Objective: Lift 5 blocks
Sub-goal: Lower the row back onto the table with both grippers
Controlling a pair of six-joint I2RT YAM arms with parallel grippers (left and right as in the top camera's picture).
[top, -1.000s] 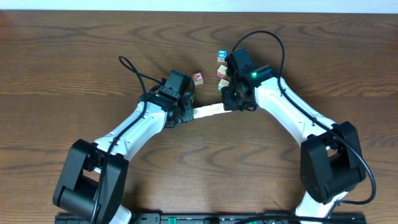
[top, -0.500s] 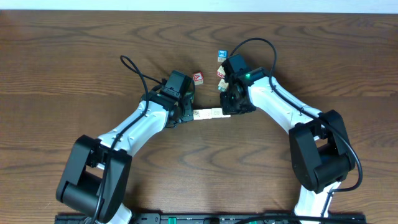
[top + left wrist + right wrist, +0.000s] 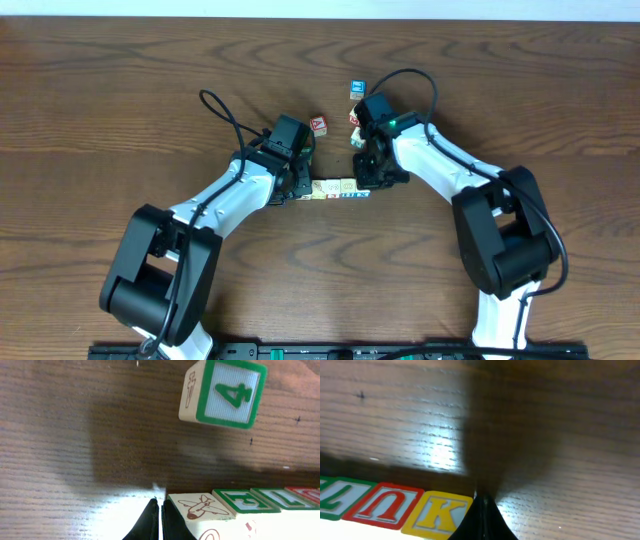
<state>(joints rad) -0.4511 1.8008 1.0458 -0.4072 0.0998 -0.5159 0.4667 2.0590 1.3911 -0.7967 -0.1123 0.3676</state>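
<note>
A short row of pale cubes, the blocks [image 3: 338, 188], runs left to right between my two grippers. My left gripper [image 3: 303, 188] is shut, and its closed tips [image 3: 160, 510] press sideways on the aeroplane-printed end block [image 3: 200, 507]. The right gripper [image 3: 372, 183] is also shut, its tips [image 3: 481, 507] against the yellow K block [image 3: 437, 512] at the other end. Beside the K block come a red U block [image 3: 385, 505] and green-edged ones. A dark shadow lies along the row. I cannot tell whether the row is off the table.
A red-faced cube [image 3: 318, 125] lies behind the left gripper, and a blue-faced cube [image 3: 356, 88] sits further back. Another loose cube [image 3: 355, 120] sits by the right arm. A green-edged cube with a 4 [image 3: 222, 392] lies beyond the row.
The row of blocks and both grippers have moved down toward the table, staying pressed together.
</note>
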